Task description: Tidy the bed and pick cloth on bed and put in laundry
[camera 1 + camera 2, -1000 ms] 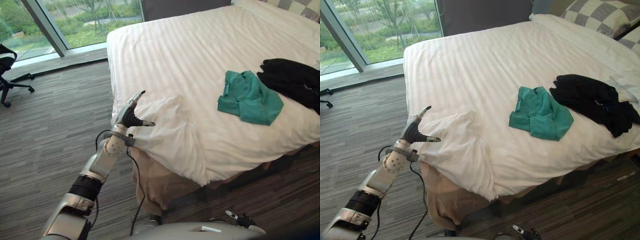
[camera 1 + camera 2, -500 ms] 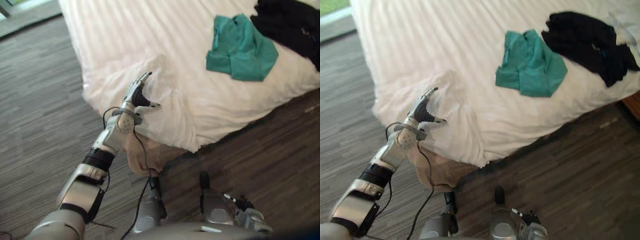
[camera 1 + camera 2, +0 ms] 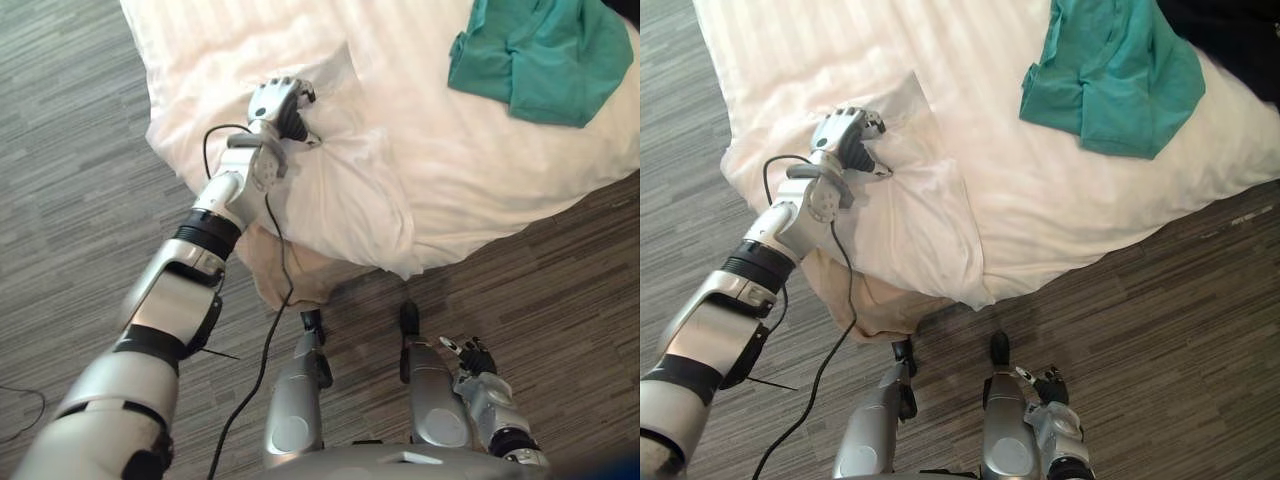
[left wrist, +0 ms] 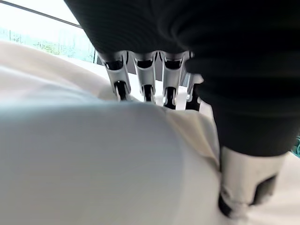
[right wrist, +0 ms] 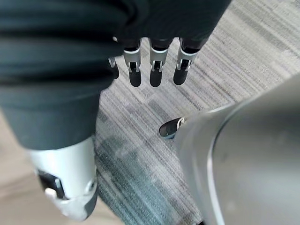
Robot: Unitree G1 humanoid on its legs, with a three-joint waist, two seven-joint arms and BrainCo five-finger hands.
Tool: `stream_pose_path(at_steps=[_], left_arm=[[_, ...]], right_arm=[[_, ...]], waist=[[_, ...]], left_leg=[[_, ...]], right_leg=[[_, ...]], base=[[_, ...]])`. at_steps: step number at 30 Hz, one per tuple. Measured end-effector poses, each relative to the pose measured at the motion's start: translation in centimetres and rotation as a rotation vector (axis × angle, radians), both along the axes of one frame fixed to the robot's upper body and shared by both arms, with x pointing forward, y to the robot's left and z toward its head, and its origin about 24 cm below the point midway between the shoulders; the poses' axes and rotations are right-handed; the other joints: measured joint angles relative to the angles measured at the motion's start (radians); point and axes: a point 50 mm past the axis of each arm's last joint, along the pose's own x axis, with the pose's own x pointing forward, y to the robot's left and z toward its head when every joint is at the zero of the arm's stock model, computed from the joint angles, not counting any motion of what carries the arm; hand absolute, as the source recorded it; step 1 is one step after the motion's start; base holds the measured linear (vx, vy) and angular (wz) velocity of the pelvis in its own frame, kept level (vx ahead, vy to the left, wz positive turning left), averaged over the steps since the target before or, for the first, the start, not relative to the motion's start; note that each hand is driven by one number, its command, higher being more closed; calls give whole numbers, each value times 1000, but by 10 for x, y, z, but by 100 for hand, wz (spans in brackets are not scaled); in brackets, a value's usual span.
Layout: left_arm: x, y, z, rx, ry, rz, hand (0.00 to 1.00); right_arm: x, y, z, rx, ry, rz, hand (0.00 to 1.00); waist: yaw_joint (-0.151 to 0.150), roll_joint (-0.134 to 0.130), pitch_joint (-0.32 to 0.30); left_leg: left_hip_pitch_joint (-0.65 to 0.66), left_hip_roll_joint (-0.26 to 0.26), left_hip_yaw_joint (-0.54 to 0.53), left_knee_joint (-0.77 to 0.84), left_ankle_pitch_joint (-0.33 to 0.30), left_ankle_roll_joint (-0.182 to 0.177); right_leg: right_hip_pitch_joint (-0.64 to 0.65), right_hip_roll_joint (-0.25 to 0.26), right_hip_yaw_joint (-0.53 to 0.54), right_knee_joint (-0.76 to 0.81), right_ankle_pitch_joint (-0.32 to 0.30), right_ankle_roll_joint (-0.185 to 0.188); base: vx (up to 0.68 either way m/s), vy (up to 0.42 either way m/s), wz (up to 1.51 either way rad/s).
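Note:
A green cloth [image 3: 535,55] lies crumpled on the white bed [image 3: 470,170], near its right side. A black garment [image 3: 1230,30] lies just beyond it. My left hand [image 3: 280,105] rests on the folded-back corner of the white duvet [image 3: 910,190] at the bed's near left. Its fingers [image 4: 145,77] curl down over a ridge of that duvet, with the thumb [image 4: 243,187] beside it. The tips are sunk in the cloth. My right hand [image 3: 470,360] hangs low over the floor, far from the bed, with straight fingers [image 5: 157,70] and nothing in it.
A beige under-sheet [image 3: 285,275] hangs out below the duvet's corner, down to the grey plank floor [image 3: 1160,320]. The floor runs along the bed's left and near sides.
The camera has tipped down toward the bed's near edge. My left hand went from open beside the folded duvet corner to on top of it, fingers curled into the cloth.

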Motion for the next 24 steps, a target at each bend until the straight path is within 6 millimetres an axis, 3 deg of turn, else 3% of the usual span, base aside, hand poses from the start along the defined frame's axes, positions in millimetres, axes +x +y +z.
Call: stream_pose_path(at_steps=[3,6,8,10,11,13,20,21,24], left_arm=[[-13,-9,-1,-56,-13,-92,100],[-37,-8,-26,-226,31,-200,100],[-53,2,-49,-334,73,-210,100],[-74,23,-85,-435,152,-162,100],[-77,28,-91,-452,169,-149,100],[-99,51,-123,-530,254,-73,100],[-153,84,-183,-724,428,85,100],[-159,86,-190,-739,446,107,0],[-174,90,-205,-785,483,164,0]], right_arm=[[-7,-2,-2,-2,10,-6,0],[-18,-2,-8,0,53,-1,0],[-23,-1,-11,8,77,2,0],[-29,-7,-15,-2,117,11,0],[-30,-8,-15,-7,126,16,0],[-39,-10,-21,-8,176,22,0],[-44,-16,-24,-29,226,80,0],[-44,-16,-24,-31,229,86,0],[-49,-17,-26,-34,256,98,0]], waist=[[6,-1,0],[21,1,-2],[28,1,-6],[30,4,-12],[32,4,-12],[33,4,-47],[60,10,-93],[63,9,-98],[80,8,-108]], left_leg=[[52,-4,-4,-15,8,9],[124,-13,-3,-49,9,7],[148,-19,-6,-62,10,6],[183,-31,-24,-76,13,3],[192,-32,-25,-77,13,3],[209,-35,-50,-82,13,3],[245,-36,-113,-87,18,4],[245,-35,-124,-87,19,3],[249,-34,-145,-89,21,3]], right_leg=[[52,-3,-13,-2,-9,1],[110,-7,-16,-4,-22,-2],[131,-11,-20,-8,-32,0],[181,-11,-38,-28,-38,3],[193,-11,-42,-34,-38,4],[238,-11,-67,-63,-38,3],[325,-4,-119,-115,-37,4],[325,-3,-124,-119,-37,4],[352,1,-143,-146,-38,2]], base=[[80,-5,10],[107,1,0],[71,-1,8],[78,0,20],[61,6,21],[52,3,25],[-2,-1,22],[-62,3,19],[-36,-2,17]])
